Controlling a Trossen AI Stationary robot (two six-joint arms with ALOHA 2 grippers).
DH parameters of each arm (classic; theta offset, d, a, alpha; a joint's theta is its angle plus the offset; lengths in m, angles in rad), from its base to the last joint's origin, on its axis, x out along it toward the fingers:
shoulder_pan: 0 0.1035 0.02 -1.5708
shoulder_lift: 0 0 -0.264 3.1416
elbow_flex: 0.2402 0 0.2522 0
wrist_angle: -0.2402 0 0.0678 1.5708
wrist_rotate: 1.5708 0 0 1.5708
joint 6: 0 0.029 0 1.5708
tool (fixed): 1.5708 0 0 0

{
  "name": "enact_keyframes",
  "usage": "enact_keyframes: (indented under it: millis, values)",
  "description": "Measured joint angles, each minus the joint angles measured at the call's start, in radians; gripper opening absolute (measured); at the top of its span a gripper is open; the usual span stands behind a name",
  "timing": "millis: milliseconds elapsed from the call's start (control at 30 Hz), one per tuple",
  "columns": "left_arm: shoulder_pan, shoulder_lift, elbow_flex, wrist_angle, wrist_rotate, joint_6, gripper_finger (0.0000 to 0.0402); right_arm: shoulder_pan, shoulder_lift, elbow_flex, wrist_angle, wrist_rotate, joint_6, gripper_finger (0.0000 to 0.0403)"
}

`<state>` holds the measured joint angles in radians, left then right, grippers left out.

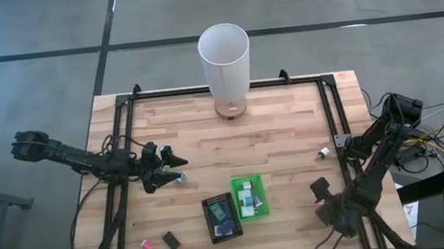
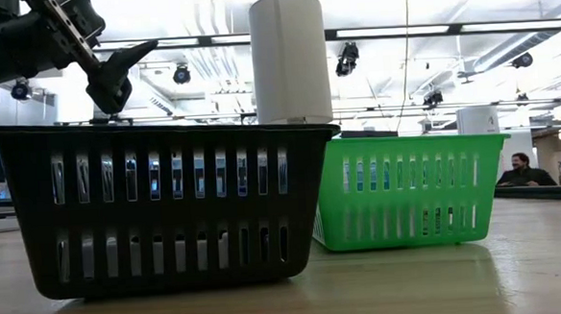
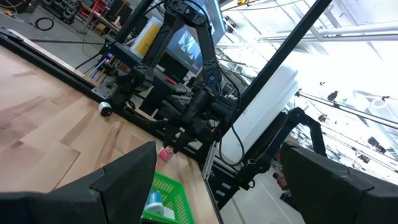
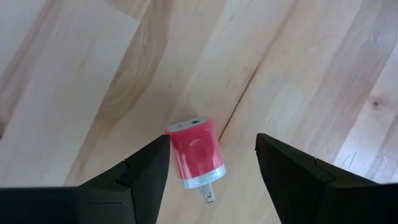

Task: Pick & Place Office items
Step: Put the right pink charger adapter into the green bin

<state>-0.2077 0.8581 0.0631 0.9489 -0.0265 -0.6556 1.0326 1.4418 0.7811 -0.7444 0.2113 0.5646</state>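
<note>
Hovering our right gripper [image 4: 211,165], jaws apart and empty, over the pink plug [image 4: 196,152]; next we descend and close. Left gripper [image 1: 173,168] waits open.

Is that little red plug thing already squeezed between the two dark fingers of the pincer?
No. In the right wrist view the red plug lies flat on the wooden table, with open space between it and each dark finger.
</note>
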Motion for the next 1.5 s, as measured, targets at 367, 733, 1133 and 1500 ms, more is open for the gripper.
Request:
enact_keyframes:
  millis: [367, 733, 1133, 1500]
  values:
    - [-0.007, 0.000, 0.000, 0.000, 0.000, -0.005, 0.0340, -0.009, 0.000, 0.000, -0.001, -0.059, 0.009, 0.0233]
    - [-0.012, 0.000, 0.000, 0.000, 0.000, -0.007, 0.0340, -0.009, 0.000, 0.000, 0.000, -0.063, 0.011, 0.0233]
    - [-0.021, 0.000, 0.000, -0.001, 0.000, -0.007, 0.0340, -0.009, 0.000, -0.005, 0.008, -0.063, 0.016, 0.0233]
    - [-0.022, 0.000, 0.000, -0.004, 0.000, -0.007, 0.0340, -0.010, 0.000, -0.013, 0.022, -0.090, 0.020, 0.0233]
